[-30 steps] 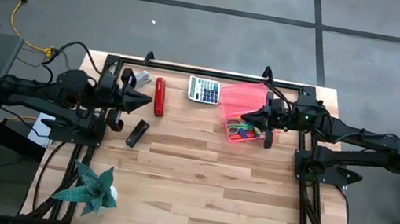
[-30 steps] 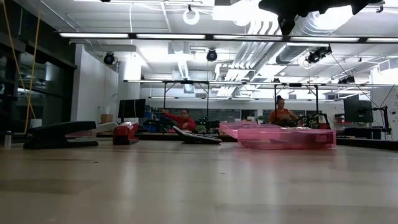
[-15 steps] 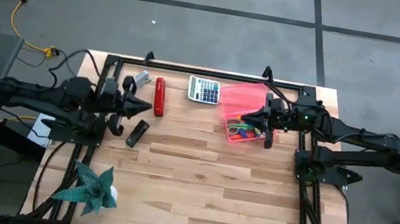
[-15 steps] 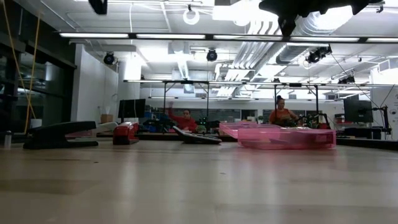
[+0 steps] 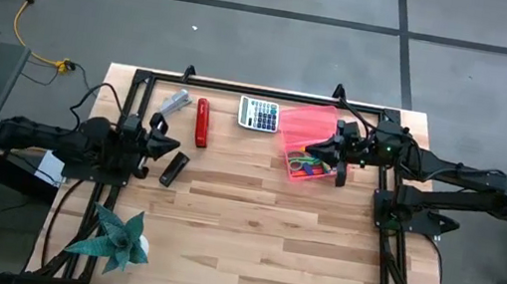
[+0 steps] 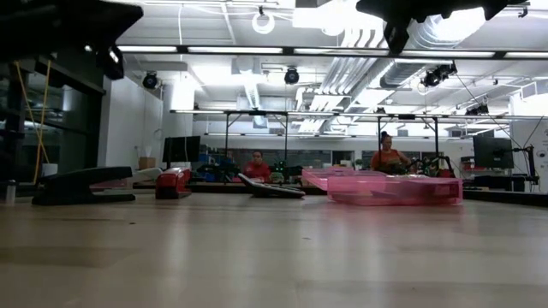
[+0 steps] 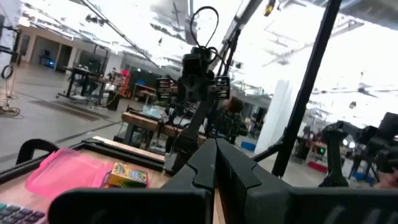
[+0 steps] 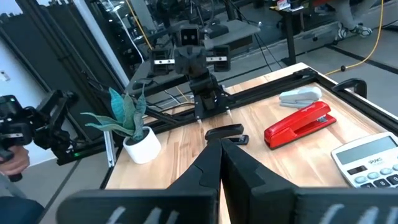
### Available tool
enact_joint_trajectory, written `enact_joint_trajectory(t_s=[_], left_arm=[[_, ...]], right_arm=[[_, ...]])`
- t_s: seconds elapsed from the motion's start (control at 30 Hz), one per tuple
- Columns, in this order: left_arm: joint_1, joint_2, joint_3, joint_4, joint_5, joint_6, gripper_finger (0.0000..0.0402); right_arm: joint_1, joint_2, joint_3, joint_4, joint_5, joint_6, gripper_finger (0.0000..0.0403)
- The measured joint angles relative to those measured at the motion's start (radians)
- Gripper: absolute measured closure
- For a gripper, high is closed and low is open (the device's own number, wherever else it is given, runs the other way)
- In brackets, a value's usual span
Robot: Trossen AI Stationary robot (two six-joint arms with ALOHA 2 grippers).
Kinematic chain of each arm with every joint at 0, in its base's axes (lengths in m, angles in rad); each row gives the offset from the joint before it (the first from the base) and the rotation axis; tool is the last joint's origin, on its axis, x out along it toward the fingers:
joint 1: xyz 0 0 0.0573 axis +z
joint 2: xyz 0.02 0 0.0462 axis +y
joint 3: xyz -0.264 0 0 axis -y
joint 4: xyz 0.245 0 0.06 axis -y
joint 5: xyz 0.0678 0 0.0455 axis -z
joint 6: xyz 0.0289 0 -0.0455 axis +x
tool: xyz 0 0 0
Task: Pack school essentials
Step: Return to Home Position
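Observation:
An open pink case (image 5: 304, 124) lies at the far right of the table, and colourful stationery pieces (image 5: 307, 163) lie in its near half. A green-yellow crayon box (image 7: 127, 176) shows beside the case's pink wall (image 7: 59, 171). My right gripper (image 5: 314, 151) hangs shut above the case, holding nothing; its fingers meet at one point (image 8: 219, 144). My left gripper (image 5: 171, 142) is shut and holds nothing, well above the table's left side beside a black stapler (image 5: 174, 167). In its own view the left fingers are closed together (image 7: 214, 149).
At the far edge lie a grey-white calculator (image 5: 259, 114), a red stapler (image 5: 202, 121) and a grey stapler (image 5: 174, 102). A potted plant (image 5: 118, 238) stands at the near left. A black frame (image 5: 241, 90) runs along the far edge and both sides. People sit in the room beyond.
My left arm has sunk and drawn back toward the table's left edge, so that it now shows as a dark mass at the upper left of the low view. Its gripper has stayed shut.

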Motion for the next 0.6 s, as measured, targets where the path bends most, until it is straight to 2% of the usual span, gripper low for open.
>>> enact_joint_trajectory(t_s=[0.1, 0.3, 0.4, 0.6], left_arm=[[0.02, -0.072, -0.041, -0.019, 0.015, -0.018, 0.0402], [0.042, -0.199, -0.039, -0.257, 0.049, -0.021, 0.0402], [0.044, -0.195, -0.041, -0.387, 0.079, -0.047, 0.0402], [0.044, -0.196, -0.039, -0.413, 0.096, -0.027, 0.0402]], right_arm=[[0.0, 0.0, 0.0, 0.0, 0.0, 0.001, 0.0403], [0.0, 0.0, 0.0, 0.0, 0.0, 0.023, 0.0403], [0.0, -0.002, 0.0, -0.001, -0.003, 0.024, 0.0403], [0.0, -0.029, 0.001, -0.001, -0.02, 0.07, 0.0403]])
